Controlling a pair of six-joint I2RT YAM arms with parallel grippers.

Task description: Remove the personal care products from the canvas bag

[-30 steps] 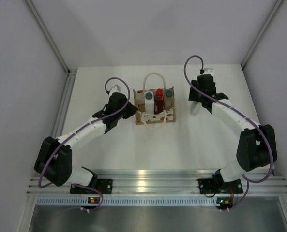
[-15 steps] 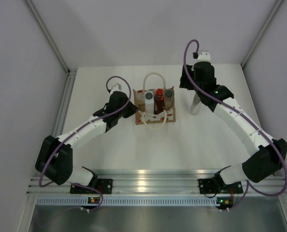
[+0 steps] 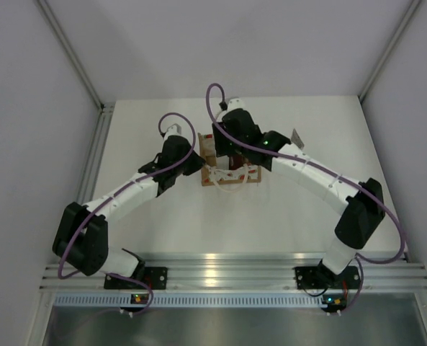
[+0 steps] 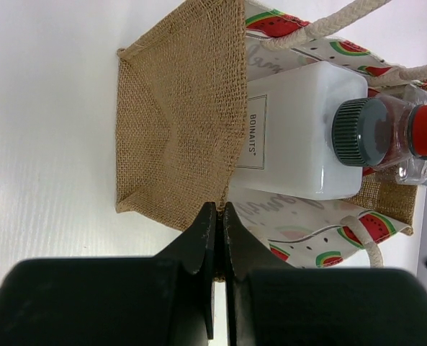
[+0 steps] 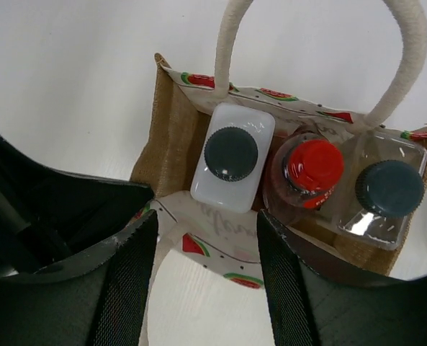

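Observation:
The canvas bag (image 3: 232, 175) stands mid-table, with burlap sides (image 4: 177, 130) and a watermelon-print lining. Upright inside are a white bottle (image 5: 231, 155) with a dark cap, a red bottle (image 5: 310, 169) with a red cap, and a clear bottle (image 5: 386, 191) with a dark grey cap. My left gripper (image 4: 219, 216) is shut on the bag's burlap side edge. My right gripper (image 5: 206, 288) hovers open above the bag's front wall, nothing between its fingers. In the top view the right wrist (image 3: 235, 130) hides most of the bottles.
A pale tube-like object (image 3: 297, 135) shows on the table right of the bag, partly behind the right forearm. The bag's cream rope handles (image 5: 407, 43) arch up beside the bottles. White walls enclose the table on three sides.
My right arm swung left from the table's right side to above the bag, leaving the pale object behind, and its jaws narrowed a little. The left arm and bag stayed put.

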